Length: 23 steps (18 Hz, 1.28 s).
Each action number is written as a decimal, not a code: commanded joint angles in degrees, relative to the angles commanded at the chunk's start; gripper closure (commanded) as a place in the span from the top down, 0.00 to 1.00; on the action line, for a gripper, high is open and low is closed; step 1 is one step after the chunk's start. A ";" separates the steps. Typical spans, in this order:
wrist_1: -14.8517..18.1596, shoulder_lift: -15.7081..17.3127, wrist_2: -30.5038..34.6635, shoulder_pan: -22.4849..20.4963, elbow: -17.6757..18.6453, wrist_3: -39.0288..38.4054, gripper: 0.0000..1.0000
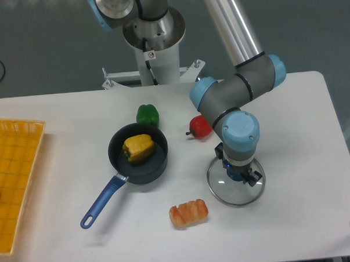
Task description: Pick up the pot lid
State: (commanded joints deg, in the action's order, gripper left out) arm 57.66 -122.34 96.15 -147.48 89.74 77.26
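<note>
Pot lid: a round disc (pixel 223 194), see-through like glass, with a thin pale rim; it looks flat on the white table (pixel 307 229), right of the frying pan.
Knob: small, blue and rounded (pixel 234 174), at the middle of the lid.
Gripper: its fingertips (pixel 237 163) reach down over the lid, on either side of the knob; whether they clamp it or stand apart from it, I cannot tell.
Arm: smooth grey tubes with rounded blue caps (pixel 243 126).
Frying pan: round, dark, with raised sides (pixel 113 146) and a long, straight blue handle (pixel 102 204).
Yellow item: lumpy, with brownish patches (pixel 138 147), inside the pan.
Green pepper: glossy and lobed (pixel 147 115), just behind the pan.
Red item: rounded and smooth (pixel 200 126), near the arm.
Orange-brown piece: ridged, oblong (pixel 189 214), in front of the lid's left side.
Crate: bright orange-yellow (pixel 17 172), straight-edged, at the left.
</note>
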 joint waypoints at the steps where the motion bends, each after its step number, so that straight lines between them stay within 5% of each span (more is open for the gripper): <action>1: 0.00 0.00 0.00 0.00 0.00 0.00 0.58; 23: 0.00 1.32 -0.44 0.26 -0.79 0.17 0.58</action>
State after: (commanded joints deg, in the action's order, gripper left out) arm 57.66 -121.03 95.71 -147.22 88.95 77.43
